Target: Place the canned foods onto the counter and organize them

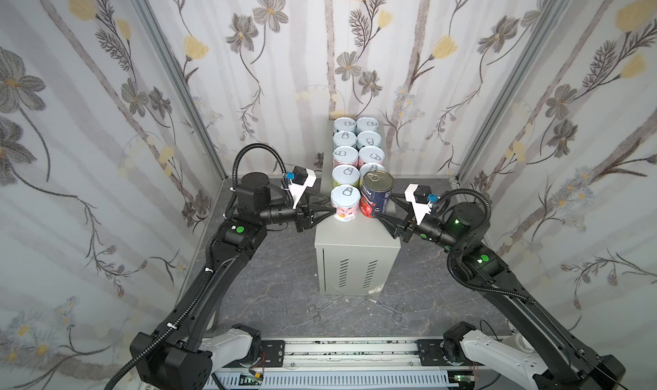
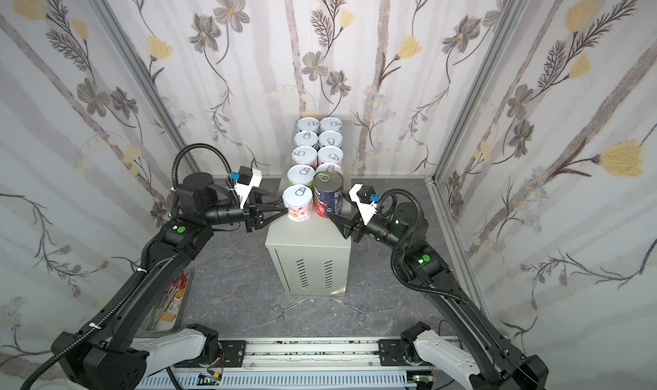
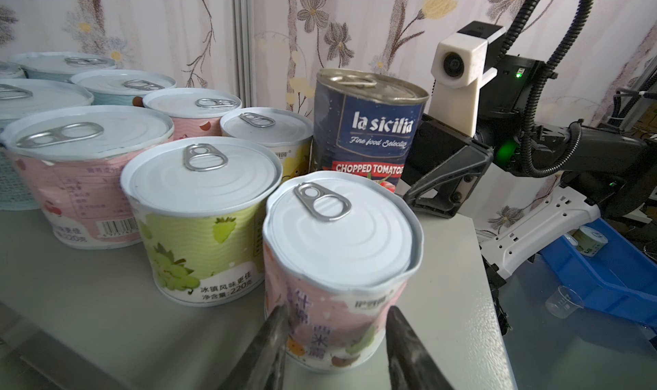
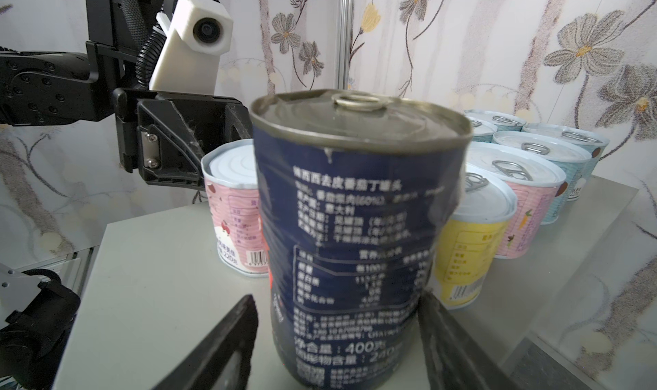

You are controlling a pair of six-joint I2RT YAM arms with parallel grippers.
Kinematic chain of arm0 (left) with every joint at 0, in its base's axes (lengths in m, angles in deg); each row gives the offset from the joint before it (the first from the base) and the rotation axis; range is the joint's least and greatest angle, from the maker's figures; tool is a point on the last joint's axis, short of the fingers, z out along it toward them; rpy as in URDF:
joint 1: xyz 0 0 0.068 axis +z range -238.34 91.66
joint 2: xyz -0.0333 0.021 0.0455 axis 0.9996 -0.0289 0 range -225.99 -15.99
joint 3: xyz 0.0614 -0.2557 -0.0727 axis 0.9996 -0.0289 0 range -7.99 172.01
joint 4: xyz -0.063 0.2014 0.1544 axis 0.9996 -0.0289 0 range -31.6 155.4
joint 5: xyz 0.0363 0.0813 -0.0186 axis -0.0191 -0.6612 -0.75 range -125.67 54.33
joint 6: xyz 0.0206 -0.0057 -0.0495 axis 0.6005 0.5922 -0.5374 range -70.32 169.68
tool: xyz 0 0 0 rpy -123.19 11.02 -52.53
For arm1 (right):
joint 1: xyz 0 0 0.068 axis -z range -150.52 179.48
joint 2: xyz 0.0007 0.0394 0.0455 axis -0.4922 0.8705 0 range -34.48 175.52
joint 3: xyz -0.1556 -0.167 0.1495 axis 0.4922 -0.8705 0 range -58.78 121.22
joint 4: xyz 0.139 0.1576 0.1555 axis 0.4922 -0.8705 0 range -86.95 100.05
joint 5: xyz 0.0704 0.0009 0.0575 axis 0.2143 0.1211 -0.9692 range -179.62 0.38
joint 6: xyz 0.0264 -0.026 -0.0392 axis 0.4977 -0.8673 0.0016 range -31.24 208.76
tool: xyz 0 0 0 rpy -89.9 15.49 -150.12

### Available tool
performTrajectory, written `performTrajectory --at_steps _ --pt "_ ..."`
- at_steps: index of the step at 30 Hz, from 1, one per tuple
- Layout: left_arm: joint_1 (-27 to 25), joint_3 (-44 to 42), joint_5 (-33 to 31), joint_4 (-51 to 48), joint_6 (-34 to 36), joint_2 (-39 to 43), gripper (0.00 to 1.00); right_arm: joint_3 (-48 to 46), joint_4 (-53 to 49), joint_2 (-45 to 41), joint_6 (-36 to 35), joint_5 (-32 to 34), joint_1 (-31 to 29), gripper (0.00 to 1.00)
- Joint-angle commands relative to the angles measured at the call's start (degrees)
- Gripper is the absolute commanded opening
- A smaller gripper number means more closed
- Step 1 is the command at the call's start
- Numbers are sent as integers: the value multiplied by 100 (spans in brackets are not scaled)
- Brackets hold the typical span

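Cans stand in two rows on the counter point(image 1: 357, 242). At its front edge, the left gripper point(image 3: 336, 338) clamps the pink can point(image 3: 341, 263); the right gripper's point(image 4: 337, 335) fingers flank the tomato can point(image 4: 355, 228), contact unclear. Likely heavy, rigid, slick: grip low on the sides.

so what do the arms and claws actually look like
Both arms are black with white base segments, ribbed black cable conduit looping over each wrist and a round green sticker on the upper link. The left claw and right claw have black, triangular tapering fingers, each topped by a white camera housing.
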Motion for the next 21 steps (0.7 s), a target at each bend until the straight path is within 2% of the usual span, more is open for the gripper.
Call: performTrajectory --at_steps 1,21 --pt "-13 81 47 130 35 -30 45 -22 129 34 -40 -82 -4 71" --pt "-39 111 -8 121 23 -92 45 -31 128 86 -52 -142 -9 67"
